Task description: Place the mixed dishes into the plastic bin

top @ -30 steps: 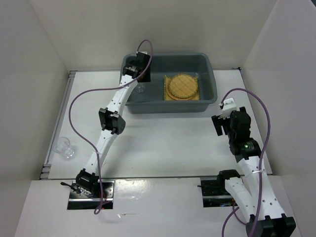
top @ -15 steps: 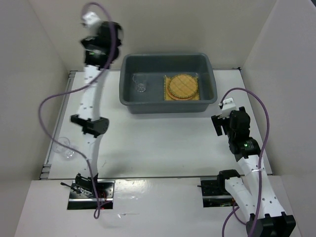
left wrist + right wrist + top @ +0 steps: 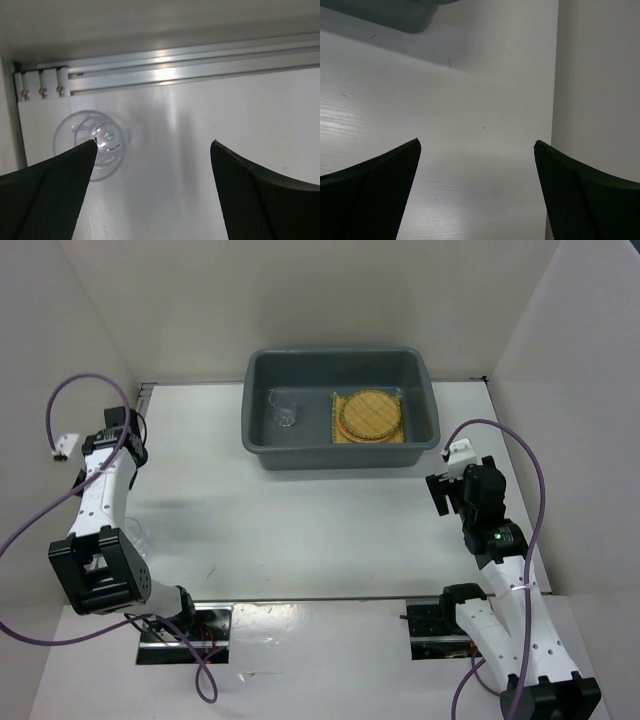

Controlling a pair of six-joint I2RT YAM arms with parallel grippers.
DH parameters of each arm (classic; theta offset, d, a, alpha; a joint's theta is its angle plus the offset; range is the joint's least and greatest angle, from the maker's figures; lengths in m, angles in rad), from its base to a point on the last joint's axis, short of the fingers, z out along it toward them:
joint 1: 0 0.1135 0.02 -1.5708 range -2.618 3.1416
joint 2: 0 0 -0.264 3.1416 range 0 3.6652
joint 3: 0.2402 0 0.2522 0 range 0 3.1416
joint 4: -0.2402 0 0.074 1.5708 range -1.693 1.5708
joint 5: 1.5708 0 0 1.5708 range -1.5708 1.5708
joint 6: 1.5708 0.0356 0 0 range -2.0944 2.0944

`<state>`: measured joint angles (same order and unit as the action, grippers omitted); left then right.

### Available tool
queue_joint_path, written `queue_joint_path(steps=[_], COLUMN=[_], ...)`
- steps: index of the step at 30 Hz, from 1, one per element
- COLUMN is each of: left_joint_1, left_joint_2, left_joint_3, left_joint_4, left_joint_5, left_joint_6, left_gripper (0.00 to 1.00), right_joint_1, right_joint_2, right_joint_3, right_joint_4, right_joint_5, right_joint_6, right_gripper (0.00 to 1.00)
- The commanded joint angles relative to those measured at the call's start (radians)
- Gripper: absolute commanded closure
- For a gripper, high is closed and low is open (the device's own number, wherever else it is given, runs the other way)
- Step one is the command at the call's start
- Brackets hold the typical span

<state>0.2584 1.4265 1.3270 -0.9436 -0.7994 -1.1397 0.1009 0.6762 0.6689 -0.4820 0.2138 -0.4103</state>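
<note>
While both arms hang above the white table (image 3: 330,525), the big grey bin (image 3: 340,456) sits at the far side, in the middle. It is a long tub with round corners, and its long side runs from left to right. Inside it, on the right, a square yellow mat (image 3: 337,433) with a grid on it lies flat. Its edges line up with the bin's walls. A round orange-yellow plate (image 3: 369,414) lies flat on the mat, and I cannot tell if a second plate is under it. On the left of the bin is a small clear cup (image 3: 283,408).

Only the view from above shows what is in the bin. The left wrist view shows another clear cup (image 3: 102,131) on the table, mouth up, near a metal rail (image 3: 165,70) and just beside the left finger. The left pincer (image 3: 152,145) is wide open and holds nothing. The right wrist view shows a corner of the bin, bare table and a white wall (image 3: 595,75). The right pincer (image 3: 476,141) is wide open too, with nothing in it.
</note>
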Motion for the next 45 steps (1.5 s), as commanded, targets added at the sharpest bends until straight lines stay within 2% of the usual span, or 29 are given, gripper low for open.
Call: queue_joint_path(steps=[1,6,10,15,17,19,21,22,23,25,27,30,31,33,34,35,36,37,38,39,40,41,42,44,45], left_joint_1=[0.039,0.152,0.174,0.203,0.214,0.214,0.214,0.214,0.214,0.214,0.214,0.214,0.214,0.214,0.203,0.182,0.107,0.064,0.015,-0.095,-0.155,-0.219,-0.329,-0.411,-0.494], left_joint_2=[-0.063,0.009,0.061,0.115,0.124,0.137,0.146,0.146,0.137,0.127,0.088,0.04,0.031,0.031,0.031,0.055,0.078,0.11,0.191,0.243,0.299,0.405,0.432,0.471,0.495], left_joint_3=[-0.125,-0.25,-0.296,-0.339,-0.351,-0.362,-0.362,-0.362,-0.353,-0.306,-0.263,-0.165,-0.135,-0.077,-0.077,-0.063,-0.016,0.068,0.183,0.471,0.62,0.746,0.817,0.821,0.831], left_joint_4=[0.077,0.091,0.123,0.206,0.216,0.23,0.239,0.239,0.239,0.239,0.279,0.409,0.464,0.706,0.839,1.116,1.21,1.191,1.066,0.901,0.574,0.451,0.378,0.322,0.292], left_joint_5=[0.046,0.175,0.213,0.281,0.292,0.301,0.311,0.312,0.312,0.312,0.35,0.541,0.736,0.985,1.251,1.348,1.418,1.48,1.531,1.504,1.453,1.295,1.196,0.991,0.918], left_joint_6=[-0.095,-0.14,-0.14,-0.066,-0.066,-0.055,-0.046,-0.046,-0.046,-0.013,0.05,0.179,0.219,0.239,0.226,0.159,0.158,0.188,0.263,0.498,0.624,0.732,0.85,0.917,0.976], left_gripper=[0.0,0.0,0.0,0.0,0.02,0.08,0.22,0.56,0.74,1.0,1.0,1.0,1.0,1.0,1.0,1.0,1.0,1.0,1.0,1.0,1.0,1.0,1.0,1.0,1.0], right_joint_1=[0.01,0.01,0.01,0.01,0.01,0.01,0.01,0.01,0.01,0.01,0.01,0.01,0.01,0.01,0.01,0.01,0.01,0.01,0.01,0.01,0.01,0.01,0.01,0.01,0.01], right_joint_2=[-0.003,0.006,0.006,0.016,0.025,0.025,0.025,0.025,0.025,0.034,0.034,0.034,0.043,0.043,0.043,0.043,0.043,0.043,0.043,0.043,0.043,0.043,0.043,0.033,0.033], right_joint_3=[-0.003,-0.003,-0.003,-0.003,-0.003,-0.003,-0.003,-0.003,-0.003,-0.003,-0.003,-0.003,-0.003,-0.003,-0.003,-0.003,-0.003,-0.003,-0.003,-0.003,-0.003,-0.003,-0.003,-0.003,-0.003], right_joint_4=[0.043,0.043,0.043,0.043,0.043,0.043,0.034,0.034,0.034,0.034,0.034,0.034,0.034,0.034,0.034,0.034,0.034,0.034,0.034,0.034,0.034,0.034,0.034,0.034,0.034], right_joint_5=[-0.004,-0.004,-0.004,-0.004,-0.004,-0.004,-0.004,0.005,0.006,0.006,0.006,0.006,0.006,0.006,0.006,0.006,0.006,0.006,0.006,0.006,0.006,0.006,0.006,0.006,0.006], right_joint_6=[-0.005,-0.005,-0.005,-0.005,-0.005,-0.005,-0.005,-0.005,-0.005,-0.005,-0.005,-0.005,-0.005,-0.005,-0.005,-0.005,-0.005,-0.005,-0.005,-0.005,-0.005,-0.005,-0.005,-0.005,-0.005], right_gripper=[0.02,0.02,0.02,0.02,0.02,0.02,0.02,0.02,0.02,0.02,0.02,0.02,0.02,0.02,0.02,0.02,0.02,0.02,0.02,0.02,0.02,0.02,0.02,0.02,0.02])
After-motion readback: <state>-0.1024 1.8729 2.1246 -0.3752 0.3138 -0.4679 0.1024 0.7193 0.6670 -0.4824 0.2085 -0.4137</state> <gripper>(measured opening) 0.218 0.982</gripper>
